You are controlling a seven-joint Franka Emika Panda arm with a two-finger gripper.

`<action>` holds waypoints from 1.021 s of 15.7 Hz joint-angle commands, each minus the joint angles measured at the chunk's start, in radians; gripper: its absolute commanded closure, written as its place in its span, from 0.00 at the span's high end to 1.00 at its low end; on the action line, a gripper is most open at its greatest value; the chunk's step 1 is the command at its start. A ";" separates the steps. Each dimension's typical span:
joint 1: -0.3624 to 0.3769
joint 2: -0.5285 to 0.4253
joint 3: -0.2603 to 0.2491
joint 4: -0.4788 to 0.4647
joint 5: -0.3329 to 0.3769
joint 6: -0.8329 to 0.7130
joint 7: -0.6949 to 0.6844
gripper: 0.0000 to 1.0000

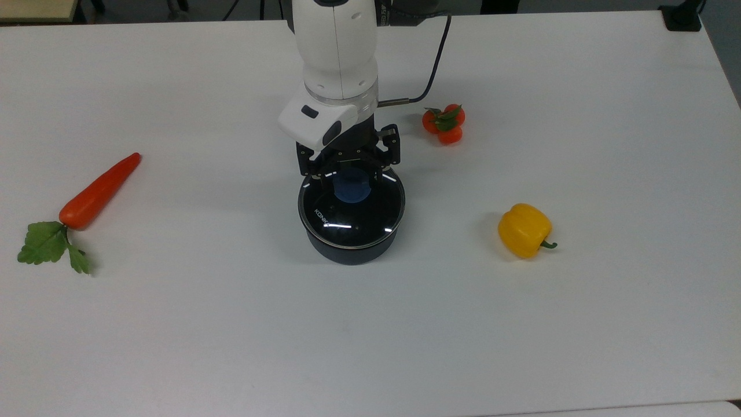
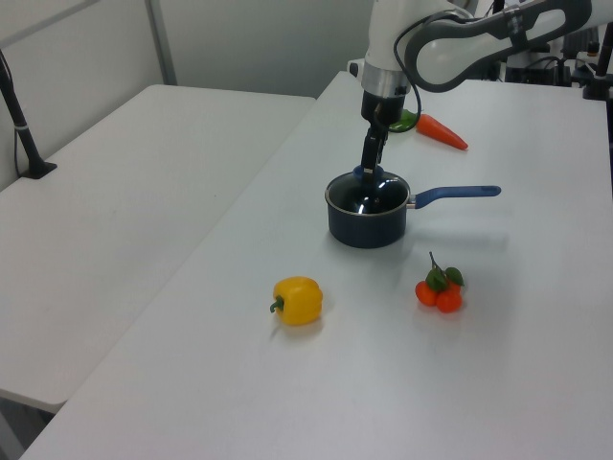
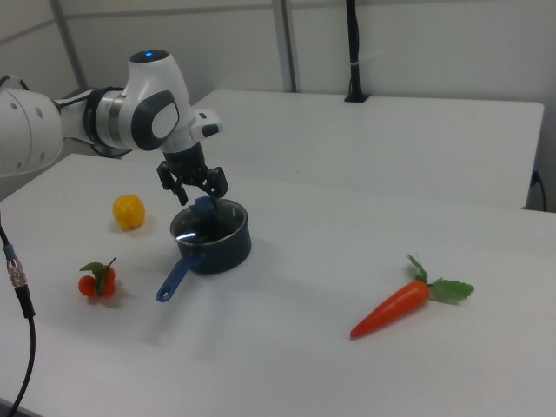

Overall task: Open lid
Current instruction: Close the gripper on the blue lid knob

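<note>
The round glass lid (image 1: 354,217) with a metal rim sits shut on the dark saucepan (image 1: 349,250) in the middle of the white table. Its blue knob (image 1: 351,190) is at the centre. My gripper (image 1: 348,175) hangs open right above the knob, one finger on each side of it, not closed on it. In the left view the gripper (image 2: 369,165) comes straight down onto the knob (image 2: 365,174) of the lid (image 2: 370,197). In the right view the gripper (image 3: 198,198) stands over the lid (image 3: 208,226), and the pan's blue handle (image 3: 174,278) points toward the right view's lower left.
An orange carrot (image 1: 98,191) with green leaves lies at the top view's left. A cluster of small tomatoes (image 1: 443,123) lies right of the arm, and a yellow bell pepper (image 1: 524,230) right of the pan. A black cable (image 1: 431,69) trails behind the arm.
</note>
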 commanded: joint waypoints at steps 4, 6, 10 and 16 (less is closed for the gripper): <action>0.008 -0.003 -0.003 -0.013 -0.036 0.024 0.011 0.86; 0.007 -0.002 -0.003 -0.012 -0.039 0.024 0.005 0.86; 0.007 0.000 -0.003 -0.012 -0.042 0.024 -0.038 0.81; 0.007 0.000 -0.003 -0.012 -0.042 0.024 -0.043 0.66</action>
